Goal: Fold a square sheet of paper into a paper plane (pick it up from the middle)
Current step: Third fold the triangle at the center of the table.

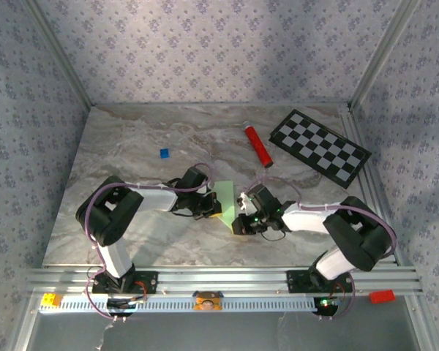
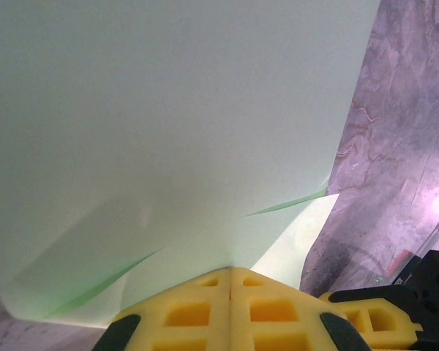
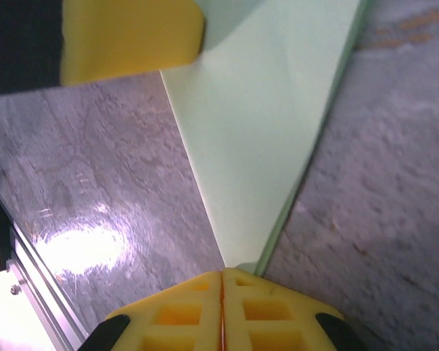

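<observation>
Left gripper (image 2: 230, 269) has its jaws pressed together on the near edge of the green paper sheet (image 2: 168, 131) — right gripper (image 3: 223, 272) is likewise clamped, on a pointed corner of it. The sheet sits between the two claws at the near-middle of the table (image 1: 132, 146), partly lifted. Progress looks well along — pickup done, a couple of creases and one folded-over layer visible, dart nose and centre crease already there. Most folds are done, I'd judge.

Closed fingers (image 2: 190, 316) on pale green paper (image 2: 168, 146)
</observation>
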`<action>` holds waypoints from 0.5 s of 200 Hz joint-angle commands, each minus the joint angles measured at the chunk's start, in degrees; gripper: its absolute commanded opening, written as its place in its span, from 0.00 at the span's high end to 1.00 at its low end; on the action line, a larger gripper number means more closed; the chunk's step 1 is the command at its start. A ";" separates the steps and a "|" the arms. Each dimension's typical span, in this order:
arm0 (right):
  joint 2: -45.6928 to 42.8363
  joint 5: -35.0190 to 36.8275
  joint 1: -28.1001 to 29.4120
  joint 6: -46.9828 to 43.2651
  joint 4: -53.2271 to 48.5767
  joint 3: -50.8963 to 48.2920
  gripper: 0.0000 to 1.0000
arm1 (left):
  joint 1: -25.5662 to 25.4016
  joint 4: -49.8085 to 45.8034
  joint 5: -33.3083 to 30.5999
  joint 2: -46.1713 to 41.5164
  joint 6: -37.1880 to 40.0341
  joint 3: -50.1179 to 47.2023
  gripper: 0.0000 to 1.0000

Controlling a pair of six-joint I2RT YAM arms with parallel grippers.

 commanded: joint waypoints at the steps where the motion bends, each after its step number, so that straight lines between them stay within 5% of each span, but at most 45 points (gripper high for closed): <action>1: -2.23 -0.77 -0.79 1.19 -5.62 -1.83 0.91 | -0.03 -4.66 -4.16 2.70 0.99 -0.90 1.00; 43: -7.40 -3.33 -1.93 -0.35 -5.73 1.78 0.91 | -0.05 -3.91 -4.01 2.68 0.55 -1.13 1.00; 100: 2.28 -4.25 -2.34 0.48 -4.07 9.99 0.90 | -0.04 -3.62 -3.85 2.59 0.37 -1.13 1.00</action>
